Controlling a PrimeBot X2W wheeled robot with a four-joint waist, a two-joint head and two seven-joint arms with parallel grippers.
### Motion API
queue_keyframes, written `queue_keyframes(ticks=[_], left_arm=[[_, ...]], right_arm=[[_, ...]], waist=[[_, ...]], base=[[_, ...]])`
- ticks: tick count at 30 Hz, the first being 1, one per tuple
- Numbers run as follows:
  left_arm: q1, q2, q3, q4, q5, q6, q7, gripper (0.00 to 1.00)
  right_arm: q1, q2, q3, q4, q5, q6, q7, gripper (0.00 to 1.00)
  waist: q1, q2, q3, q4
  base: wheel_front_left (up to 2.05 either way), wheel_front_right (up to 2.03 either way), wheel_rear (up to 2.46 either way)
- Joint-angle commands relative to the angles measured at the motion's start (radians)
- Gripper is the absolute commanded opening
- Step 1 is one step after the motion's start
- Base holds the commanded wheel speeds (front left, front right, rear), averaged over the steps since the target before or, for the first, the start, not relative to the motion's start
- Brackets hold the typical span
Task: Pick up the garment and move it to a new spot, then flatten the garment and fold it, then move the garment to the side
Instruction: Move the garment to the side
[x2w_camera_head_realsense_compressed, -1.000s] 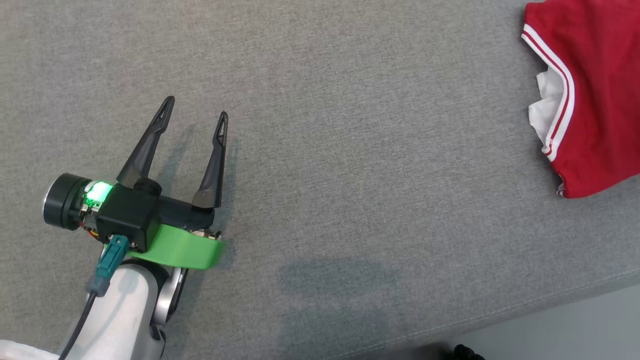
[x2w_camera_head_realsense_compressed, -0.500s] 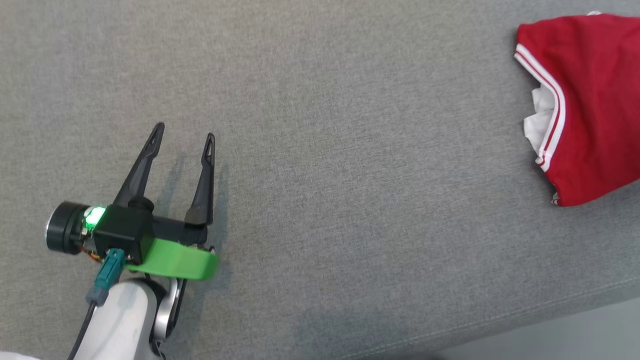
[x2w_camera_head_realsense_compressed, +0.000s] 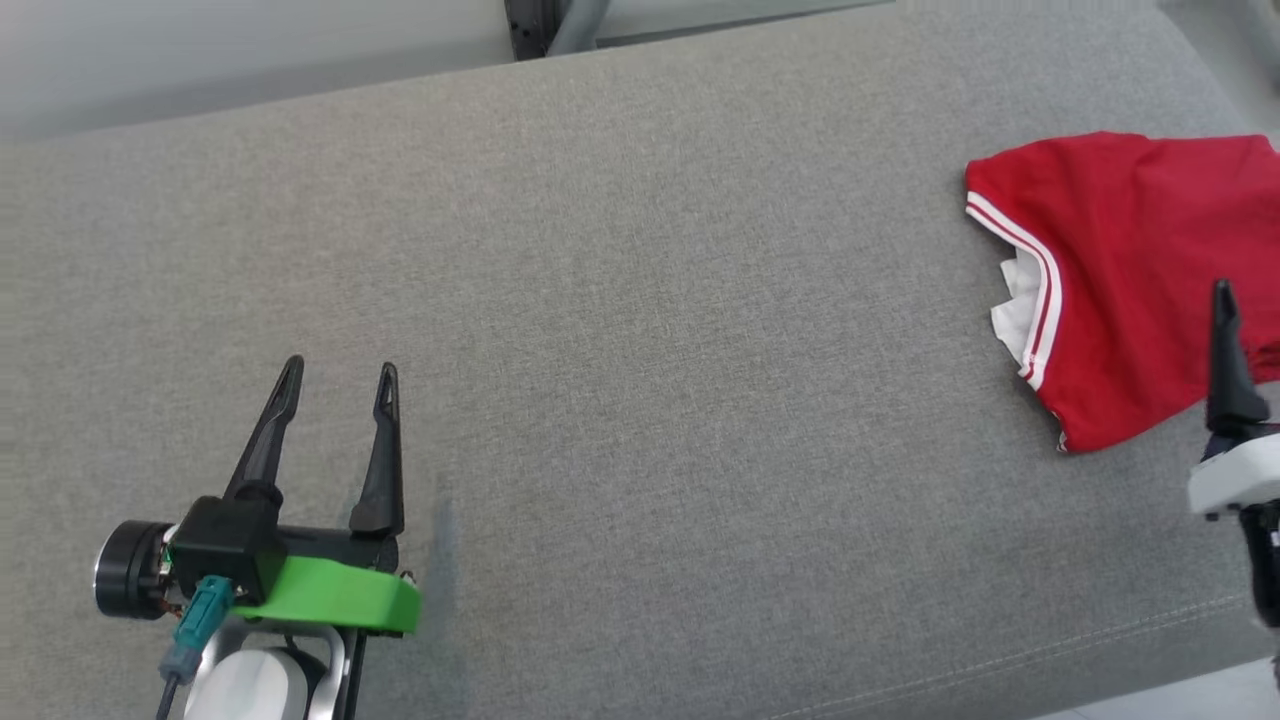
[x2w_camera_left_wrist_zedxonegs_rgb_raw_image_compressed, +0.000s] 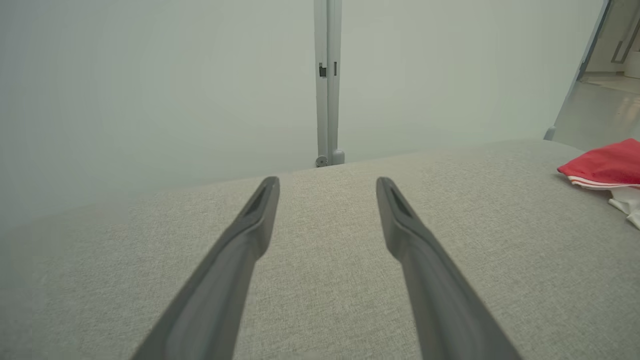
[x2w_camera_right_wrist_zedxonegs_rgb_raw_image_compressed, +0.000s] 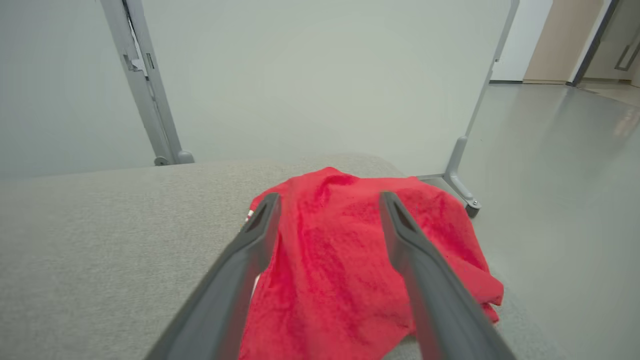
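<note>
Right gripper (x2w_camera_right_wrist_zedxonegs_rgb_raw_image_compressed: 330, 199) jaws spread, gripping nothing, hovering by the garment (x2w_camera_head_realsense_compressed: 1130, 260); head view cuts it at the right edge, one finger showing. Garment, red, lies at the cushion's (x2w_camera_head_realsense_compressed: 640, 300) right end, partly out of frame. Left gripper (x2w_camera_head_realsense_compressed: 340, 366) released over bare cushion, well apart.

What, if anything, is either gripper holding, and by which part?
Nothing is held. The left gripper is open over the grey cushion; the right gripper is open above the red garment.

Garment (x2w_camera_head_realsense_compressed: 1130, 260) and right gripper (x2w_camera_head_realsense_compressed: 1250, 305) — both cut off at head view's edge.
</note>
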Motion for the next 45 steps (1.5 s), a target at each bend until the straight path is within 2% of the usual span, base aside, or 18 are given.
queue_keyframes(ticks=[1, 8, 15, 24, 45], left_arm=[[0.028, 0.000, 0.008, -0.003, -0.006, 0.010, -0.002, 1.00], [0.083, 0.008, 0.019, -0.009, -0.032, 0.025, 0.013, 1.00], [0.129, 0.021, 0.037, -0.013, -0.053, 0.039, 0.022, 1.00], [0.184, 0.033, 0.038, -0.018, -0.077, 0.036, 0.033, 1.00], [0.211, 0.047, 0.008, 0.006, -0.093, 0.025, 0.046, 1.00]], right_arm=[[0.038, 0.033, -0.002, -0.053, -0.020, -0.002, 0.020, 1.00], [0.148, 0.174, 0.040, -0.238, -0.070, -0.001, 0.094, 1.00], [0.200, 0.245, 0.099, -0.284, -0.091, -0.002, 0.102, 1.00], [0.252, 0.259, 0.122, -0.272, -0.094, -0.001, 0.110, 1.00], [0.348, 0.265, 0.073, -0.303, -0.109, -0.001, 0.125, 1.00]], waist=[[0.0001, 0.0000, -0.075, 0.039], [0.0001, 0.0000, -0.134, 0.103], [0.0001, 0.0000, -0.188, 0.143], [0.0001, 0.0000, -0.246, 0.168], [0.0001, 0.0000, -0.291, 0.165]], base=[[0.00, 0.00, 0.00], [0.00, 0.00, 0.00], [0.00, 0.00, 0.00], [0.00, 0.00, 0.00], [0.00, 0.00, 0.00]])
